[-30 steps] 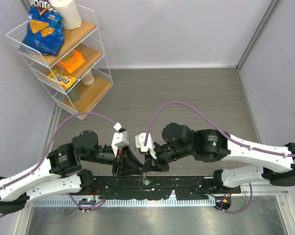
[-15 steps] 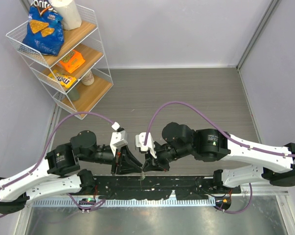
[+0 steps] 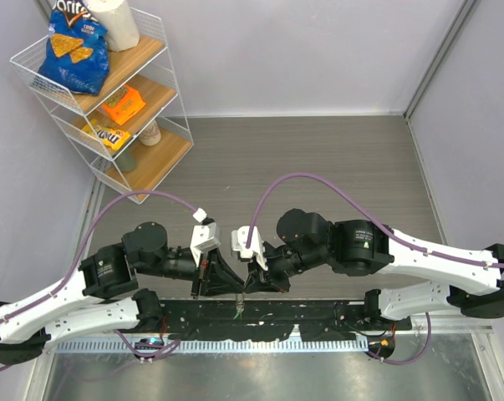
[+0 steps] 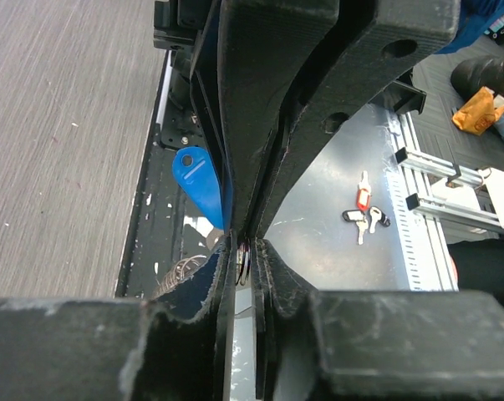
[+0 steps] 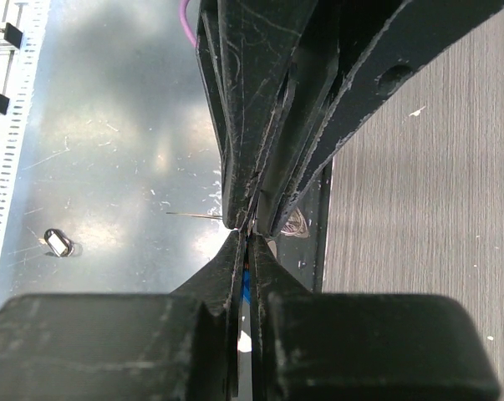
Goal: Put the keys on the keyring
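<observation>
My left gripper (image 3: pixel 231 290) and right gripper (image 3: pixel 248 288) meet tip to tip above the black rail at the table's near edge. In the left wrist view my left gripper (image 4: pixel 245 247) is closing on a thin silver ring of the keyring (image 4: pixel 245 256); a coiled silver part (image 4: pixel 180 271) hangs to its left. A blue plastic tag (image 4: pixel 198 179) sticks out beside the right arm's fingers. In the right wrist view my right gripper (image 5: pixel 250 237) is shut on something blue (image 5: pixel 248 282). A small green speck, the green key (image 3: pixel 239 312), hangs just below the tips.
Spare keys with red and black heads (image 4: pixel 364 209) lie on the steel plate beside the slotted rail (image 4: pixel 419 200). A small dark object (image 5: pixel 58 242) lies on the plate too. A wire shelf with snacks (image 3: pixel 109 100) stands at the far left. Purple cables arch over both arms.
The green key has shifted slightly left under the tips. The left wrist drew a little left, then came back. The left gripper is closing, the right stays shut, and they stay touching.
</observation>
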